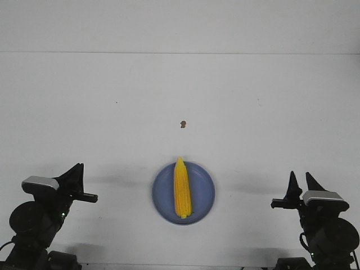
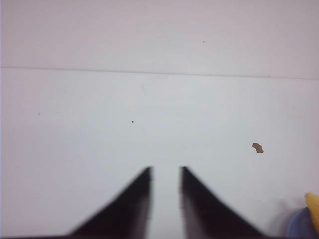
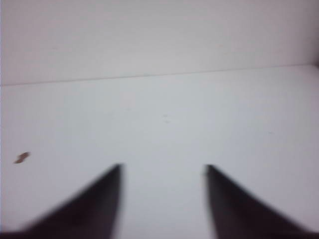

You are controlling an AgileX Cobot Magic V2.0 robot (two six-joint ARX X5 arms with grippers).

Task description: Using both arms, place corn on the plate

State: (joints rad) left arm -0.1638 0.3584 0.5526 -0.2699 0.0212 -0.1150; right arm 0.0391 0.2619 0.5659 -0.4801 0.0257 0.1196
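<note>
**Corn on plate, both grippers empty**

Front: corn point(image 1: 181, 187) lies lengthwise on plate point(image 1: 183, 193); left gripper point(image 1: 77, 170) and right gripper point(image 1: 303, 184) well apart from it, left fingers nearly closed, right fingers parted, nothing held.
Left wrist: plate edge, brown speck point(image 2: 257, 148).
Right wrist: speck only.

Forward front view; table-skimming wrist views

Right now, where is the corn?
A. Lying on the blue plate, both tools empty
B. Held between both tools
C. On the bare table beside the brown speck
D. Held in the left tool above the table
A. In the front view the corn lies lengthwise on the plate, while the left tool and right tool sit off to either side, the left nearly closed, the right open, both holding nothing.
</note>
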